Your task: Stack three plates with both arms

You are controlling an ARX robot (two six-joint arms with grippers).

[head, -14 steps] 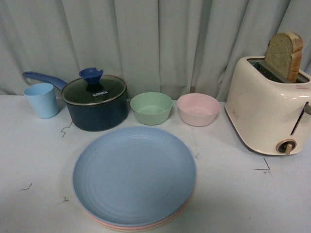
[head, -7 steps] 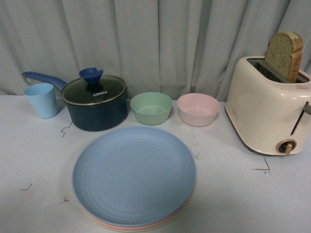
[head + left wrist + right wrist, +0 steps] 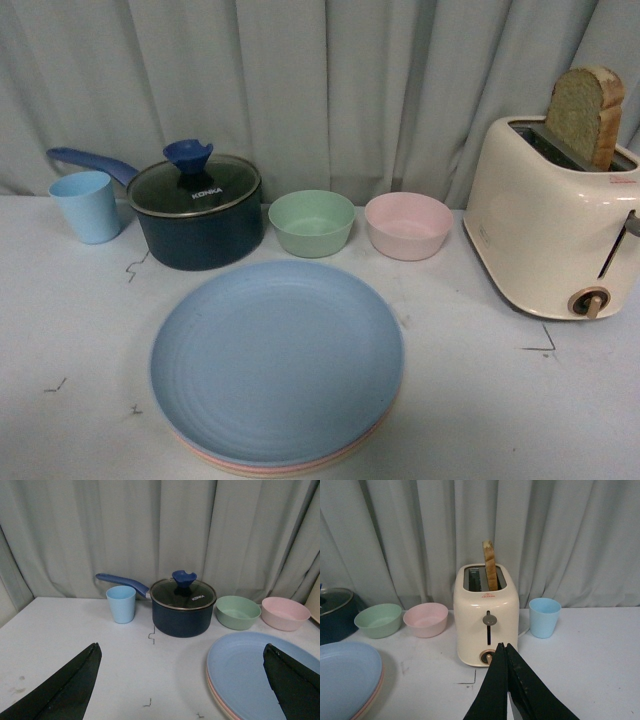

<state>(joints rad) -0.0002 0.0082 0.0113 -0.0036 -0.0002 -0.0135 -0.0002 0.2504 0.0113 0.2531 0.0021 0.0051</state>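
Plates stacked at tabletop (image 3: pixel 560 420) centre-front: blue plate (image 3: pixel 276 360) on top, pink and cream rims (image 3: pixel 300 466) showing beneath. Saucepan (image 3: pixel 198 212) at 11 o'clock, bowls (image 3: pixel 311 222) at 12–1, toaster (image 3: pixel 548 230) at 2. Left hand (image 3: pixel 180 680) spread open; right hand (image 3: pixel 507 675) closed, empty.

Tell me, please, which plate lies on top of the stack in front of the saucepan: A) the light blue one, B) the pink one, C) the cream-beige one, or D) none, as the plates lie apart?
A: the light blue plate covers the stack, and only thin cream and pink rims show beneath its near edge.
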